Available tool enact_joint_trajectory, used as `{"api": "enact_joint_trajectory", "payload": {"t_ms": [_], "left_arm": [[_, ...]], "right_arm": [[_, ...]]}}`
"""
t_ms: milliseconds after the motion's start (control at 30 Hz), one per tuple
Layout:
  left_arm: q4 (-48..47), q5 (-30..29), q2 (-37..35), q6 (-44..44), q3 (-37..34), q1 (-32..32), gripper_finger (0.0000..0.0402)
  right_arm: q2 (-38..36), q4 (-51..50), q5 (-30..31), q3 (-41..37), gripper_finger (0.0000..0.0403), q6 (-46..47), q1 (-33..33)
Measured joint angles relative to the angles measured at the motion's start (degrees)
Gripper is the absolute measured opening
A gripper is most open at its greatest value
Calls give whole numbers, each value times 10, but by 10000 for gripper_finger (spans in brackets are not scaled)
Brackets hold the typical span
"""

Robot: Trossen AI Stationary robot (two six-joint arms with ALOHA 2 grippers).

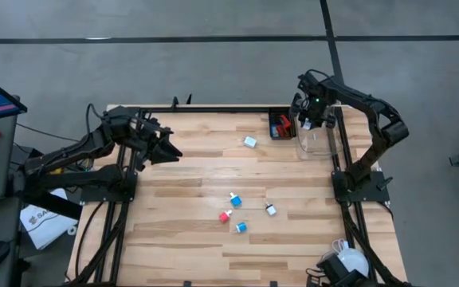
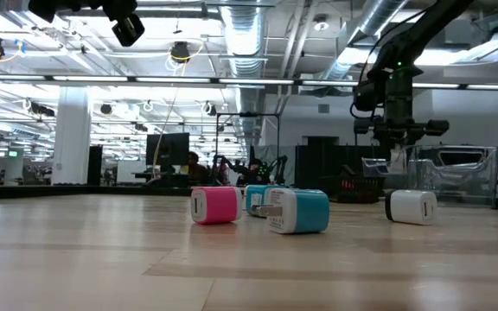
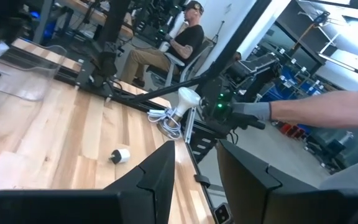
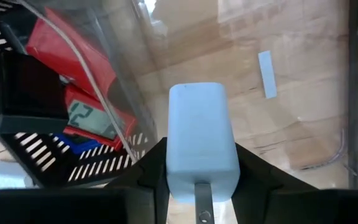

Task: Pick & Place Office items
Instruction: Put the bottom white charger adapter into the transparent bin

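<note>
The wooden table (image 1: 190,167) carries the work; at its far right corner stands the clear bin (image 1: 319,137), with the black mesh tray (image 1: 280,125) just beside it. My right gripper (image 4: 202,186) hangs over the bin's open top, fingers clamped on a pale blue charger block (image 4: 202,140), prong end toward the wrist; step in hand, as I judge it: placement. Next move calls for release from about this height; the tray edge lies close, so the drop must stay on the bin side. My left gripper (image 1: 168,151) waits above the table's left part, fingers narrowly parted, holding nothing. Items still to collect: one blue block (image 1: 249,142) near the tray; mid-table, a red block (image 1: 225,216), two blue blocks (image 1: 235,199) (image 1: 241,227), a white block (image 1: 271,210).
</note>
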Motion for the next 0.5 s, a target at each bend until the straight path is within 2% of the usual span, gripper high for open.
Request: {"api": "enact_joint_trajectory", "payload": {"t_ms": [267, 500], "left_arm": [[0, -7, 0, -2, 0, -37, 117], [0, -20, 0, -2, 0, -51, 117]], "right_arm": [[8, 3, 10, 0, 117, 7, 0], [8, 18, 25, 0, 169, 15, 7]]}}
